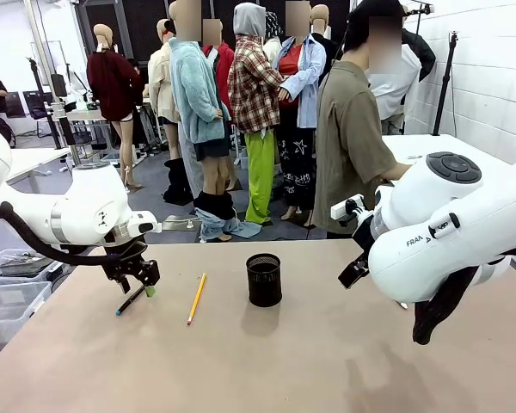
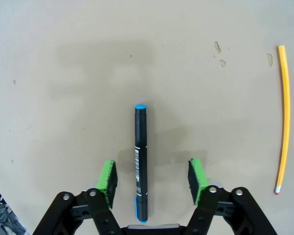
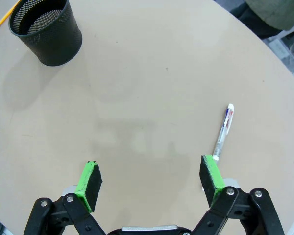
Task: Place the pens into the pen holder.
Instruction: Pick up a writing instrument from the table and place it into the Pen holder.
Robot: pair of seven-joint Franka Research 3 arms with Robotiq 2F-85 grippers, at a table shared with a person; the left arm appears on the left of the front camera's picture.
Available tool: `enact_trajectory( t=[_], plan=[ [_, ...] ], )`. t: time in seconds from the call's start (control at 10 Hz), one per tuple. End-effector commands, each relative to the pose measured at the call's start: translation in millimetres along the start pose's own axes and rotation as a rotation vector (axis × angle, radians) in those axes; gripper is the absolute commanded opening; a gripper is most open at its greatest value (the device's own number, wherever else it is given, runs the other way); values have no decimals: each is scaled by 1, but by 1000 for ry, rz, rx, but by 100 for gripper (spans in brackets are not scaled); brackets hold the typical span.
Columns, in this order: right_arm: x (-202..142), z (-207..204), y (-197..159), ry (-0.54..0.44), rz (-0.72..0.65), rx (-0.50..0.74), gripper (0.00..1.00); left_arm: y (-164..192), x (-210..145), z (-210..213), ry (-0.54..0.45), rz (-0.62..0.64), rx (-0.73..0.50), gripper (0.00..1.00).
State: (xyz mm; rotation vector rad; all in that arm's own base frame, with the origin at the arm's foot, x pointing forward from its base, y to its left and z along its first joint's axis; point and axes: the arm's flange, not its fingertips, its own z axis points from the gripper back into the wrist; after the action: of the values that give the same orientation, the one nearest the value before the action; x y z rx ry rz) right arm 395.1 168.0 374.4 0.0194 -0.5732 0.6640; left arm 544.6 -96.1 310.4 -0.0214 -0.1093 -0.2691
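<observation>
**Front view.** Showing the left gripper (image 1: 143, 280) hanging low over the tabletop (image 1: 327, 361) near its left edge, fingers pointing down just above the dark pen (image 1: 131, 300). Recording the dark pen as lying flat, blue tip pointing toward the near left corner. Recording the yellow pencil (image 1: 197, 298) as lying flat between the dark pen and the pen holder (image 1: 264, 280), touching neither. Recording the pen holder as standing upright around the middle of the tabletop. Noting the right arm (image 1: 447, 232) reaching in over the right edge and a person (image 1: 353, 129) standing at the far edge.

**Left wrist view.** Showing the left gripper (image 2: 152, 169) spread wide, gripping nothing, green pads (image 2: 108, 177) straddling the dark pen (image 2: 140, 161). Placing the pen nearer one pad, touching neither. Placing the yellow pencil (image 2: 284, 117) well off to the side, reddish end nearest the gripper.

**Right wrist view.** Showing the right gripper (image 3: 149, 178) spread wide above bare tabletop (image 3: 137, 98), gripping nothing. Placing the silvery pen (image 3: 224, 129) flat, one end just beside one green pad (image 3: 211, 178). Placing the pen holder (image 3: 46, 32) upright, well apart from the gripper.
</observation>
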Motion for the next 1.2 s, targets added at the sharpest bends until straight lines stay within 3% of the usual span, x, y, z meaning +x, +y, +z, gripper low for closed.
enact_trajectory(
  t=[0.0, 0.1, 0.2, 0.8, 1.1],
  plan=[
    [0, 0, 0, 1, 0, 1, 100, 3, 6, 0, 31, 35, 16, 24],
    [0, 0, 0, 1, 0, 1, 100, 3, 7, -1, 38, 48, 42, 4],
    [0, 0, 0, 1, 0, 1, 100, 2, 8, -1, 45, 50, 58, 0],
    [0, 0, 0, 1, 0, 1, 100, -3, 10, -2, 88, 14, 46, 0],
    [0, 0, 0, 1, 0, 1, 100, -8, 4, 12, 14, -116, -60, 0]
  ],
)
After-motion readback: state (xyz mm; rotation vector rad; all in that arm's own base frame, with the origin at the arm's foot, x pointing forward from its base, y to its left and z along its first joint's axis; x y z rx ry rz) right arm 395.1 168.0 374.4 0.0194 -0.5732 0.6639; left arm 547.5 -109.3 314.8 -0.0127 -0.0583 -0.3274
